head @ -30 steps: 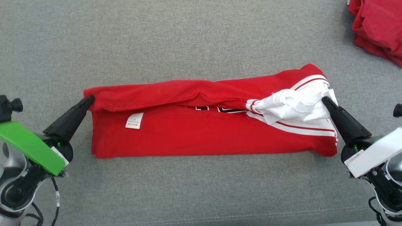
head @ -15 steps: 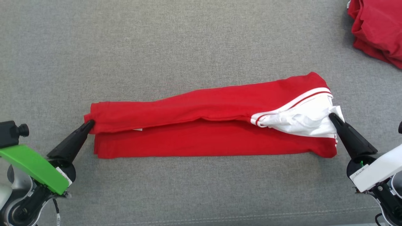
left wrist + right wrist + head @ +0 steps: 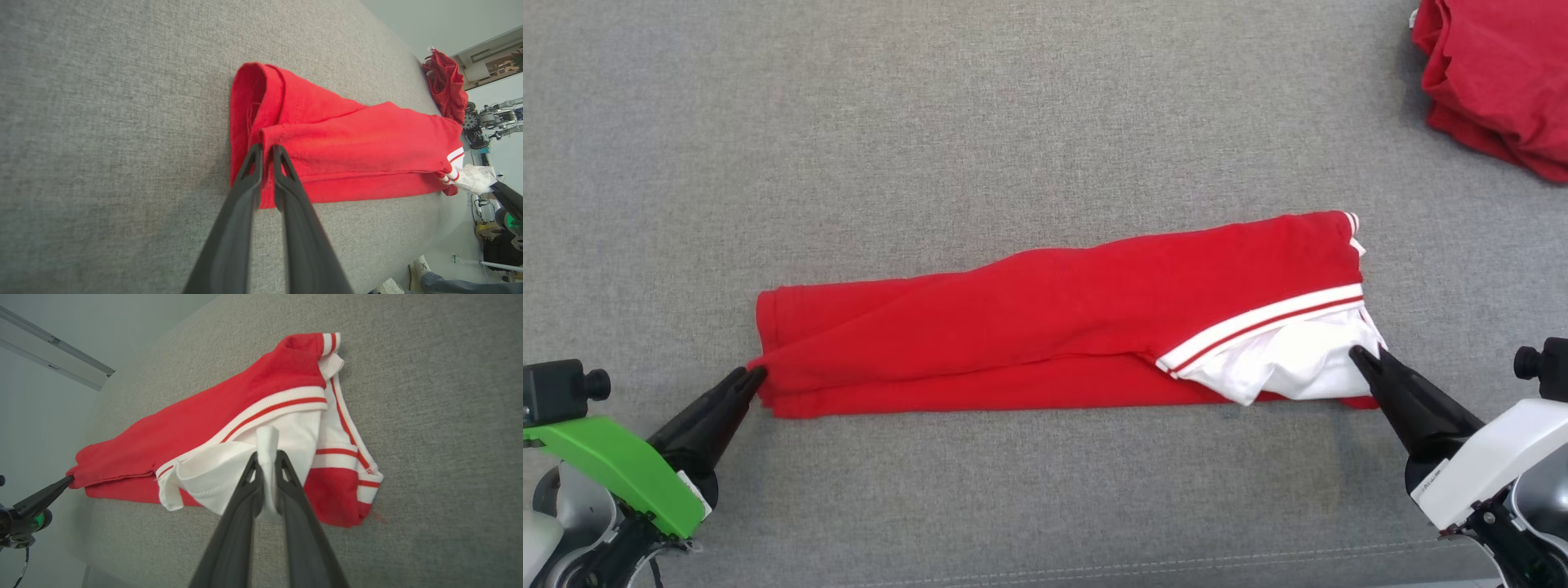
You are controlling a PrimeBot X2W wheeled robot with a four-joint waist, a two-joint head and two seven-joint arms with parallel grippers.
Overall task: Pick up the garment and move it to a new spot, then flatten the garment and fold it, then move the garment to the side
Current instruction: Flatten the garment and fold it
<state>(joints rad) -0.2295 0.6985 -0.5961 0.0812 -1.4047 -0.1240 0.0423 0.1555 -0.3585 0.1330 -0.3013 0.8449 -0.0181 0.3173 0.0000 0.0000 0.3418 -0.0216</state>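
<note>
- Right now the garment [image 3: 1045,327] lies as a long, narrow folded band across the middle of the grey cloth-covered bench [image 3: 1013,122]. It runs from my left to my right, with the white sleeve [image 3: 1290,367] and the striped trim [image 3: 1258,322] at its right end.
- My left tool [image 3: 758,376] sits at the band's left end, with its tips against the near corner of the red hem. In the left wrist view its jaws stand a narrow slit apart with the red edge at the tips. I cannot tell whether that corner is clamped or let go.
- My right tool [image 3: 1354,353] is letting go of the sleeve: in the right wrist view a ridge of white cloth stands up between its jaws.
- I judge this cloth light, soft and limp, with no stiffness of its own. The stacked layers should slide over one another and sag wherever they are not supported. It is not fragile, but it loses its shape easily.
- For any lift I would pinch through all the layers at both end corners. Holding the sleeve alone could pull it out of the fold.
- A heap of red clothing [image 3: 1494,73] lies at the far right corner, well apart from the band.
</note>
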